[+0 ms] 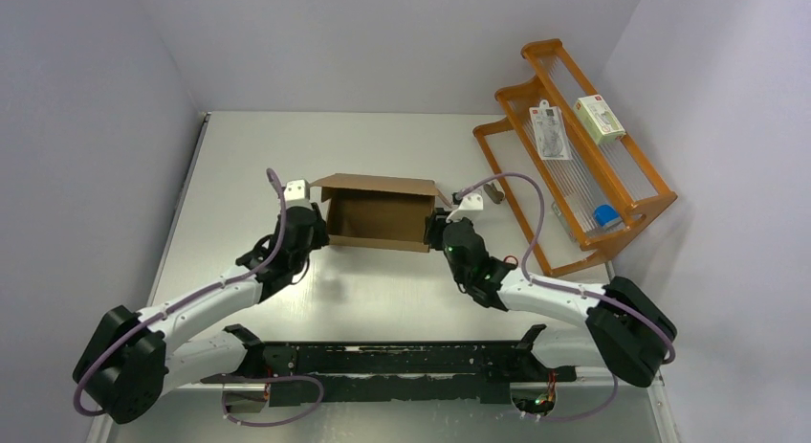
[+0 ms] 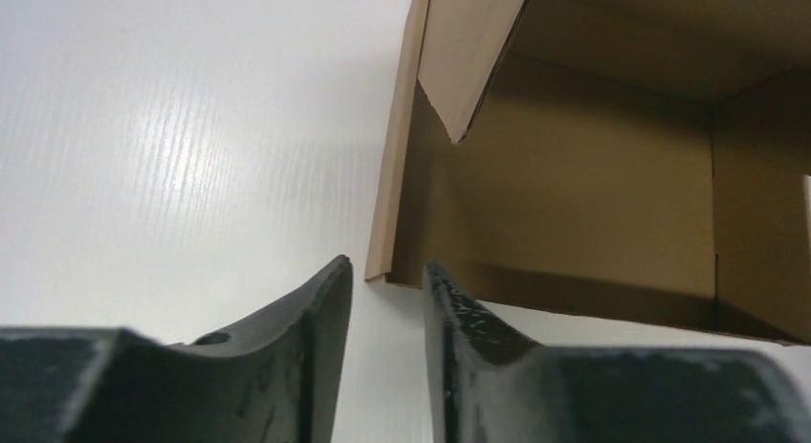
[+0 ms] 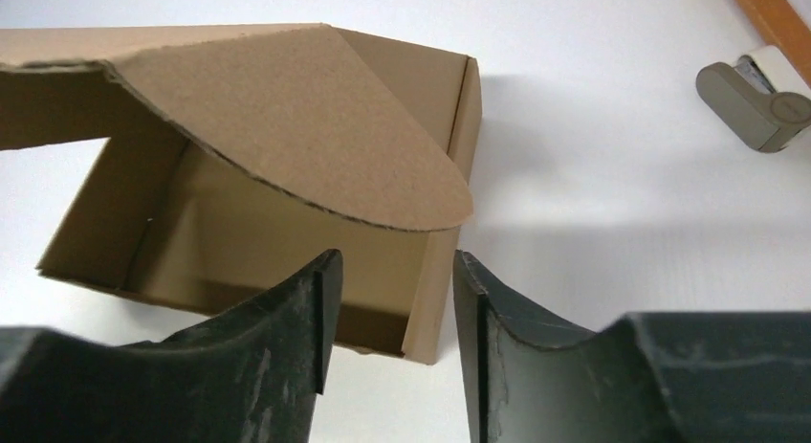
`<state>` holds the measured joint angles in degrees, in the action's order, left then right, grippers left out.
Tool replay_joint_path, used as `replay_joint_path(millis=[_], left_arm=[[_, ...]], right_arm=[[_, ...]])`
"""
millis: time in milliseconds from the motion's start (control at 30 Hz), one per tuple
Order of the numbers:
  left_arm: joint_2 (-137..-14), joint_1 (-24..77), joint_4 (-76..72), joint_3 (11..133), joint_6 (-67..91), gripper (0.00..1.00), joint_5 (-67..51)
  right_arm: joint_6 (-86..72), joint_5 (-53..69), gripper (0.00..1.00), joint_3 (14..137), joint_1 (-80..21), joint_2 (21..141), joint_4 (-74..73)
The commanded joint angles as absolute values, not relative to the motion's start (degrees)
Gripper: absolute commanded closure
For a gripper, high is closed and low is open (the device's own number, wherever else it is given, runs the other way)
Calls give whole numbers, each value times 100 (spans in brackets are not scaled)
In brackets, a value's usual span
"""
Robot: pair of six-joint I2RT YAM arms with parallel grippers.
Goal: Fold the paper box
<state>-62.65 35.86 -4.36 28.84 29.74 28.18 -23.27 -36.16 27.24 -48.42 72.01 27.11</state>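
Though its walls stand, the paper box lies open.

The paper box, plain brown cardboard, sits mid-table toward the far edge, walls upright, top open, a rounded flap leaning over its right end.

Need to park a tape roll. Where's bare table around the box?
Free: the table strip between box and back wall; the patch between box and base rail. Crowded: both box ends, where left gripper and right gripper sit open; right side, with the rack and a small grey item.
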Motion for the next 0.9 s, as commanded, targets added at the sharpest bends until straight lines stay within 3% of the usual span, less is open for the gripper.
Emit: replay_joint_path(millis=[0, 233, 600, 867], left_arm=[[-5819, 3621, -123, 2833, 3220, 58, 2639], [-4792, 3621, 1003, 2984, 3305, 31, 2483], [-4699, 3612, 2466, 4805, 2811, 9, 2521], [-5339, 3588, 2455, 6044, 2179, 4, 3446]], right_arm=[[-2588, -3415, 46, 2621, -4878, 6702, 2399], [-2563, -3040, 15, 2787, -4876, 5534, 995], [-1970, -2791, 5, 4581, -4846, 5357, -1233], [-1635, -2717, 1, 5811, -4299, 6239, -1712]])
